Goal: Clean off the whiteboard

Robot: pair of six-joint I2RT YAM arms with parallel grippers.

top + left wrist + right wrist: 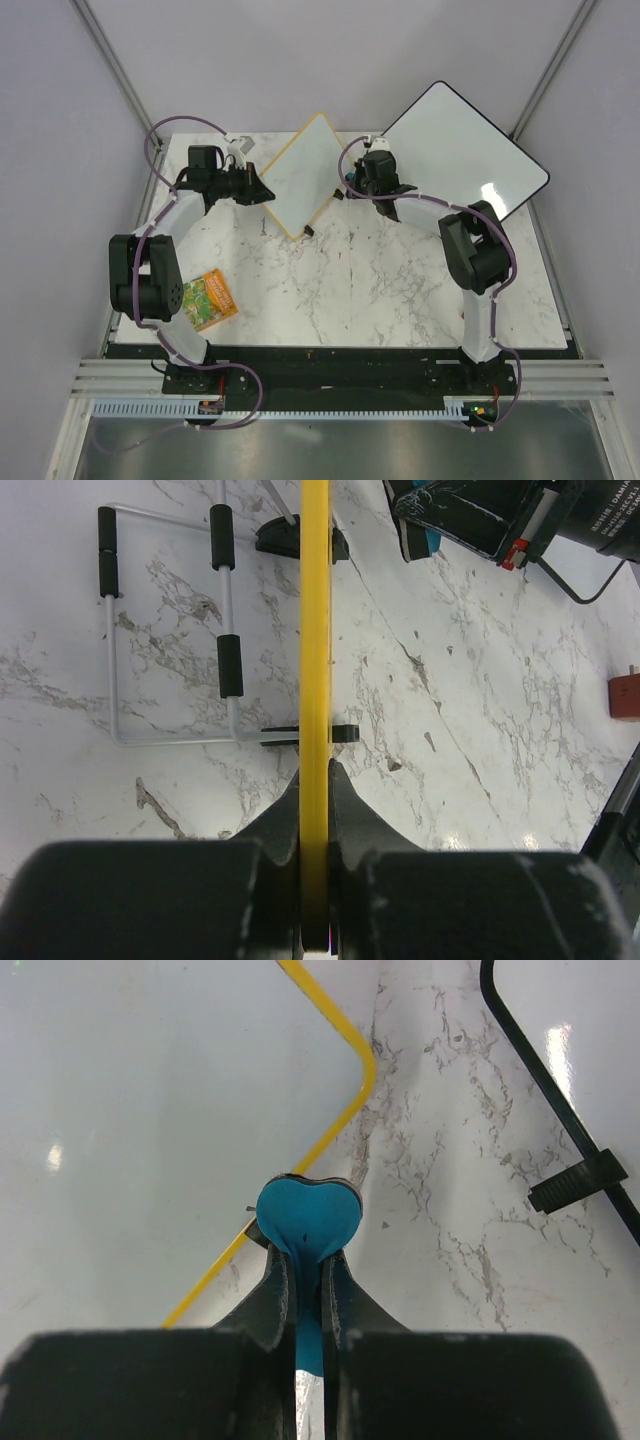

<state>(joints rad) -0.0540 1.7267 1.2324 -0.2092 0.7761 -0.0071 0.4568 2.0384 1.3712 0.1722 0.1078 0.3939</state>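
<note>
Two tools engaged, wiping step | left tool narrow, clamping yellow frame edge of whiteboard at its 9 o'clock | right tool pinching blue wiper at its 3 o'clock corner | whiteboard at 12 o'clock of worktop, face white, no writing discernible | next, likely: both tools open

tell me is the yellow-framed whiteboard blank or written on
Blank where visible: the whiteboard shows plain white in top and right wrist views, no marks.
</note>
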